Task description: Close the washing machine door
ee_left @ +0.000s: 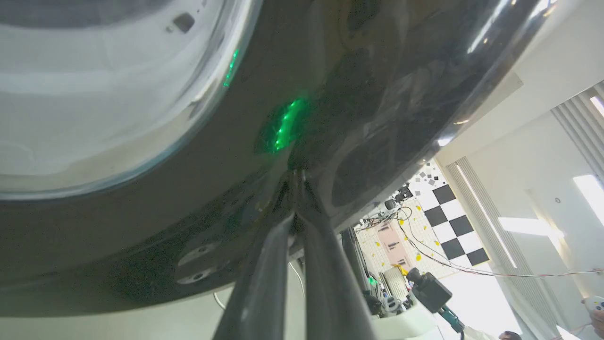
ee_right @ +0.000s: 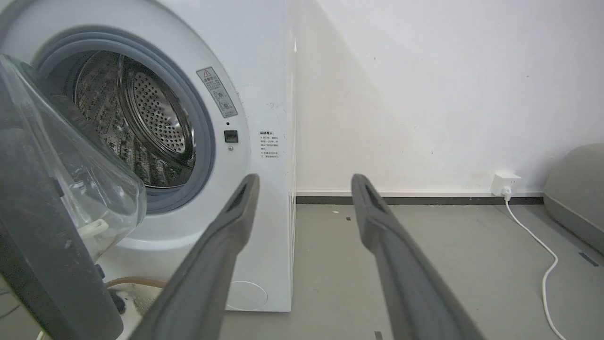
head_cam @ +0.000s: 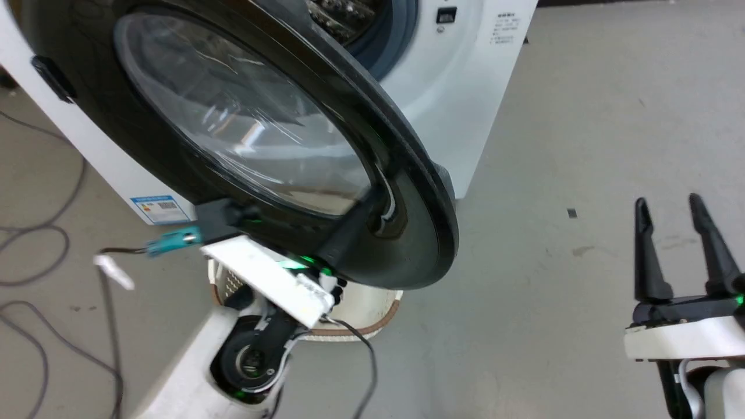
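Head view: left gripper [head_cam: 375, 201] fingers pinched together on nothing, tips touching the glossy black rim of the washing machine door [head_cam: 244, 122] straight ahead of them, near its free edge. Hangs swung out, hinge well off to that gripper's left and the opening of the washing machine [head_cam: 460, 87] beyond the fingertips, so probably calls for a push forward along the fingers. Leaves the right gripper [head_cam: 669, 203] spread wide, empty, well apart to the right and farther from the door.
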Available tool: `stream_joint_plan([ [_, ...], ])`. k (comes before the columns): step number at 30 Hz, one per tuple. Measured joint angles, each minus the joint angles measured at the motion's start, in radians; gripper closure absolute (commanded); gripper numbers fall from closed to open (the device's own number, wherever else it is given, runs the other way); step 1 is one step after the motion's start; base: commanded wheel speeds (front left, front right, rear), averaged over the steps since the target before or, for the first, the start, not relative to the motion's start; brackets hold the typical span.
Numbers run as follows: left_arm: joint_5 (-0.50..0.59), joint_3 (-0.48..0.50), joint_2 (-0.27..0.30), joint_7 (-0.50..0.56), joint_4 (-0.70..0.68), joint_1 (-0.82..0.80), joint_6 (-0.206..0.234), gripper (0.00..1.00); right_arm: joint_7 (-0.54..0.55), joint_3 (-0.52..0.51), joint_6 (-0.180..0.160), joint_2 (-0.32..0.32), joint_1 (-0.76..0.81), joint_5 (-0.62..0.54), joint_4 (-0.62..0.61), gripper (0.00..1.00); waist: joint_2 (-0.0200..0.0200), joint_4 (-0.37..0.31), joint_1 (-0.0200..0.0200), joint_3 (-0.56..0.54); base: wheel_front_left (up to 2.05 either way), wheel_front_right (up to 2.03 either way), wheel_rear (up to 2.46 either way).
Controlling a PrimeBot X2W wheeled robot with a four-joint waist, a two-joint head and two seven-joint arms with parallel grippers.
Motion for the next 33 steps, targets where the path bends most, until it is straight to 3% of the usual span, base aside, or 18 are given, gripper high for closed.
stream_joint_plan([
  [4, 0.121, -0.007, 0.065, -0.142, -0.015, -0.005, 0.0, 1.0, 0.0, -0.013, 0.0, 0.0, 0.002, 0.001, -0.015, 0.0, 0.0, 0.014, 0.0, -0.029, 0.0, 0.0, 0.0],
  [8, 0.303, -0.004, 0.131, -0.309, 0.076, -0.011, 0.001, 1.0, 0.0, -0.018, 0.0, 0.0, 0.005, -0.001, -0.026, 0.0, 0.0, 0.034, 0.0, -0.057, 0.0, 0.0, 0.0],
  [10, 0.438, 0.013, 0.158, -0.344, 0.135, -0.017, 0.045, 1.0, 0.0, -0.019, 0.0, 0.0, 0.005, -0.002, -0.029, 0.0, 0.0, 0.045, 0.0, -0.068, 0.0, 0.0, 0.0],
  [13, 0.604, 0.108, 0.15, -0.358, 0.16, -0.017, 0.157, 1.0, 0.0, -0.019, 0.0, 0.0, 0.005, -0.013, -0.038, 0.0, 0.0, 0.064, 0.0, -0.08, 0.0, 0.0, 0.0],
  [16, 0.785, 0.266, 0.105, -0.358, 0.086, -0.002, 0.248, 1.0, 0.0, -0.011, 0.0, 0.0, -0.001, -0.033, -0.053, 0.0, 0.0, 0.082, 0.0, -0.089, 0.0, 0.0, 0.0],
  [20, 1.025, 0.383, 0.072, -0.358, -0.006, 0.084, 0.345, 1.0, 0.0, 0.016, 0.0, 0.0, -0.022, -0.043, -0.079, 0.0, 0.0, 0.104, 0.0, -0.099, 0.0, 0.0, 0.0],
  [21, 1.069, 0.405, 0.064, -0.358, -0.021, 0.107, 0.363, 0.62, 0.0, 0.025, 0.0, 0.0, -0.032, -0.044, -0.087, 0.0, 0.0, 0.11, 0.0, -0.102, 0.0, 0.0, 0.0],
  [22, 1.107, 0.421, 0.057, -0.358, -0.029, 0.13, 0.379, 0.0, 0.0, 0.033, 0.0, 0.0, -0.042, -0.047, -0.096, 0.0, 0.0, 0.115, 0.0, -0.104, 0.0, 0.0, 0.0],
  [23, 1.166, 0.452, 0.037, -0.358, -0.053, 0.171, 0.402, 0.0, 0.0, 0.054, 0.0, 0.0, -0.062, -0.056, -0.121, 0.0, 0.0, 0.127, 0.0, -0.109, 0.0, 0.0, 0.0],
  [27, 1.254, 0.485, 0.013, -0.358, -0.079, 0.241, 0.424, 0.0, 0.0, 0.094, 0.0, 0.0, -0.1, -0.064, -0.165, 0.0, 0.0, 0.151, 0.0, -0.118, 0.0, 0.0, 0.0],
  [28, 1.269, 0.492, 0.004, -0.358, -0.089, 0.258, 0.429, 0.0, 0.0, 0.104, 0.0, 0.0, -0.108, -0.063, -0.174, 0.42, 0.0, 0.157, 0.0, -0.12, 0.0, 0.0, 0.0],
  [29, 1.286, 0.496, -0.004, -0.358, -0.098, 0.274, 0.433, 0.0, 0.0, 0.113, 0.0, 0.0, -0.115, -0.062, -0.182, 0.62, 0.0, 0.164, 0.0, -0.122, 0.0, 0.0, 0.0],
  [30, 1.302, 0.499, -0.008, -0.358, -0.102, 0.29, 0.434, 0.0, 0.0, 0.124, 0.0, -0.001, -0.122, -0.062, -0.19, 0.89, 0.0, 0.17, 0.0, -0.124, 0.0, 0.0, 0.0],
  [31, 1.313, 0.502, -0.012, -0.358, -0.104, 0.306, 0.434, 0.0, 0.0, 0.138, 0.0, -0.005, -0.128, -0.062, -0.198, 1.0, 0.0, 0.177, 0.0, -0.126, 0.0, 0.0, 0.0],
  [33, 1.315, 0.512, -0.027, -0.358, -0.106, 0.333, 0.429, 0.0, 0.0, 0.177, 0.0, -0.016, -0.137, -0.05, -0.207, 1.0, 0.0, 0.19, 0.0, -0.129, 0.0, 0.0, 0.0],
])
